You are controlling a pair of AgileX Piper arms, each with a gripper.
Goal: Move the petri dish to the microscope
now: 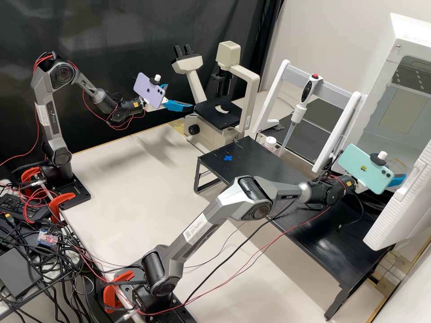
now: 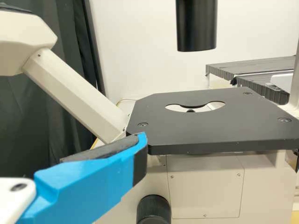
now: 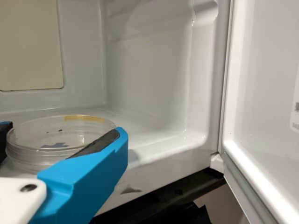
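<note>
In the high view, my left gripper point(image 1: 173, 98) stands beside the microscope point(image 1: 218, 112). Its fingers are apart and hold nothing. In the left wrist view, one finger of my left gripper point(image 2: 100, 172) is near a corner of the black microscope stage point(image 2: 210, 126); nothing lies on that stage. My right gripper point(image 1: 397, 180) is at the opening of the white box in the high view. The right wrist view shows my right gripper point(image 3: 60, 140) shut on the clear petri dish point(image 3: 46, 130), one fingertip at each side. The near finger hides part of its wall.
A black raised table point(image 1: 256, 166) with a blue cross spans the right side. A pipette stand point(image 1: 278, 89) stands behind it. The white box point(image 3: 145, 60) has its door point(image 3: 261, 93) swung open beside my right gripper.
</note>
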